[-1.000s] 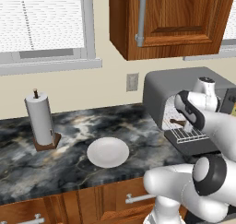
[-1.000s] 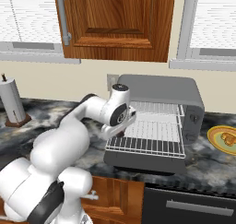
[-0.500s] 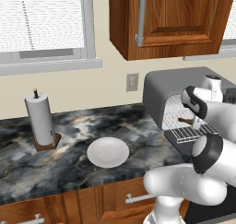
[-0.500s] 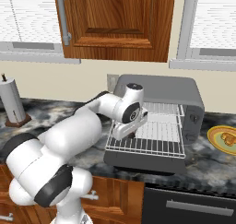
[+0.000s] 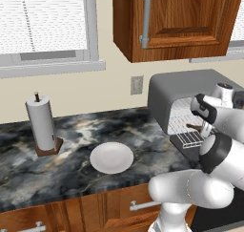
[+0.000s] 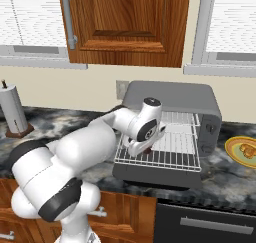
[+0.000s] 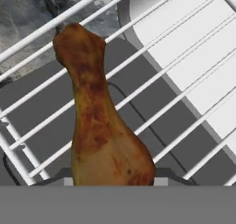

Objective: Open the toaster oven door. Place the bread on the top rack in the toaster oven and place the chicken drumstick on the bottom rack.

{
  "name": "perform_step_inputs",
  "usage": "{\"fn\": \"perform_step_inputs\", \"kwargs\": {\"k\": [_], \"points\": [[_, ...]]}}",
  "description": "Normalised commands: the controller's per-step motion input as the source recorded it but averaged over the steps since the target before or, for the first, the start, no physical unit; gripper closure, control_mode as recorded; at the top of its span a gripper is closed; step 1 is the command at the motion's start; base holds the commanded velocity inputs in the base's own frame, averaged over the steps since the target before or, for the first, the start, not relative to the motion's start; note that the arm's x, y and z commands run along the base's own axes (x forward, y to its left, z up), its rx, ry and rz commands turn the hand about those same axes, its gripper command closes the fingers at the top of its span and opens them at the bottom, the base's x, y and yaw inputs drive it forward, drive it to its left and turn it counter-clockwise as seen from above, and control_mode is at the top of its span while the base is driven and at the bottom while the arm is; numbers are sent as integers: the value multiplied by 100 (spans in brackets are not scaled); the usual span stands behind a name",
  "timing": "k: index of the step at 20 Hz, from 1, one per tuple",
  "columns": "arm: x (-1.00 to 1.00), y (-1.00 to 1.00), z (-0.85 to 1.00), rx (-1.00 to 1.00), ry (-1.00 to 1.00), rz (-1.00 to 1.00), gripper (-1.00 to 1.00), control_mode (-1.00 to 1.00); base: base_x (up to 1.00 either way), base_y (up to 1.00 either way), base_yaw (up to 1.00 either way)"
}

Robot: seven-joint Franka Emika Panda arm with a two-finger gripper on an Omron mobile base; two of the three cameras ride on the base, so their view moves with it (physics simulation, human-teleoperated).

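Reaching further right than a second ago, the white arm is now carrying its gripper point(image 6: 146, 148) over the pulled-out white wire bottom rack point(image 6: 170, 154) of the boxy matte-grey toaster oven point(image 6: 172, 99), whose flat dark-grey door point(image 6: 155, 174) is lying open. The jaws are clenching the plump end of the brown chicken drumstick point(image 7: 99, 117), its bone end pointing away across the wires. Further right, the golden-orange bread point(image 6: 246, 149) is sitting on a yellow plate point(image 6: 234, 146). Lowering the drumstick flat onto the wires before releasing should stop it rolling off.
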Motion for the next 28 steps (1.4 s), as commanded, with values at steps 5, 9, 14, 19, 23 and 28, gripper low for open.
{"fn": "perform_step_inputs", "kwargs": {"k": [5,9,14,19,23,28], "points": [[1,-3,-23,0,-4,-1,100,-100,0,0,0],[0,-2,-18,0,-3,0,100,-100,0,0,0],[-6,-2,-20,0,-1,0,-100,-100,0,0,0],[-2,-6,-5,0,-1,0,-100,-100,0,0,0],[0,-9,0,0,0,0,-100,-100,0,0,0],[-4,-16,18,0,0,-10,-100,-100,0,0,0]]}}
